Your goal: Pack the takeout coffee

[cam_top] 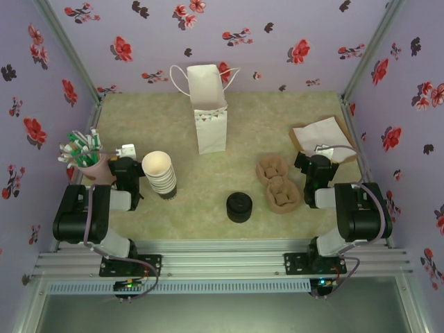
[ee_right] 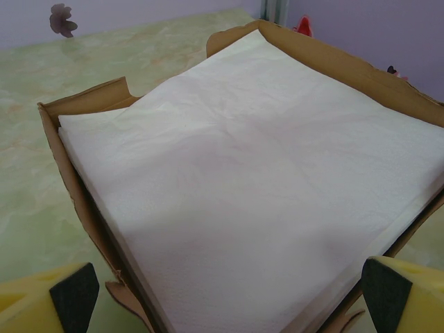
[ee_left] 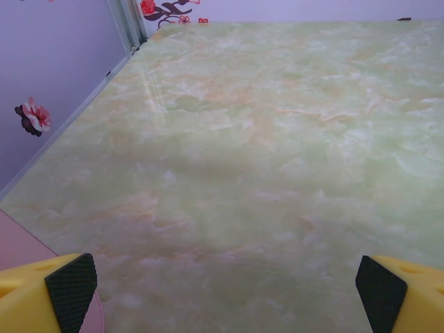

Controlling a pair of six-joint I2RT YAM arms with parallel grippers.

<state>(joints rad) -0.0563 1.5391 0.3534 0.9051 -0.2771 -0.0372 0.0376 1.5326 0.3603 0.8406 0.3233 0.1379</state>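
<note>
It was a robot test booth dressed as a café counter: a marbled green worktop (cam_top: 208, 201) boxed in by floral-papered panels (cam_top: 277, 35), a left arm (cam_top: 83, 215) and a right arm (cam_top: 357, 211) bolted to a metal rail (cam_top: 222, 262), plus a paper bag (cam_top: 209, 118) and stacked cups (cam_top: 159, 173).

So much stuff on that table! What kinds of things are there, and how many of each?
White paper bag: 1
Stack of cream cups: 1
Brown pulp tray: 1
Black lid pile: 1
Cardboard tray of napkins: 1
Pink cup of green sticks: 1
Total: 6
</note>
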